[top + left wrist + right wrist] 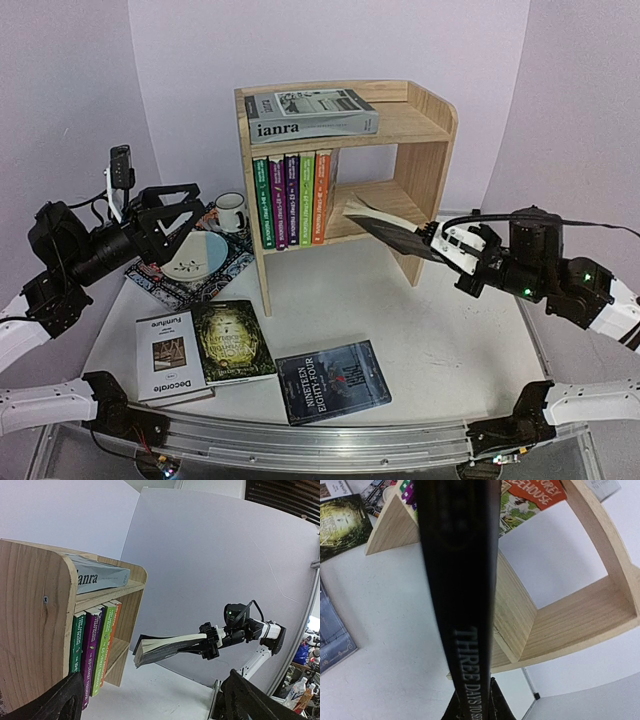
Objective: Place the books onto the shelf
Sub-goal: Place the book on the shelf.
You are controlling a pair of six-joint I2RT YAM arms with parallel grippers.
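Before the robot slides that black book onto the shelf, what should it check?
1. Right jaws shut on the black book: ok.
2. Free room on the lower tier of the shelf, beside the upright paperbacks: ok.
3. Black book upright like those paperbacks: not ok, it is tilted.
4. Book's front end inside the shelf opening: cannot tell.
5. Left jaws open, off to the shelf's left side: ok.
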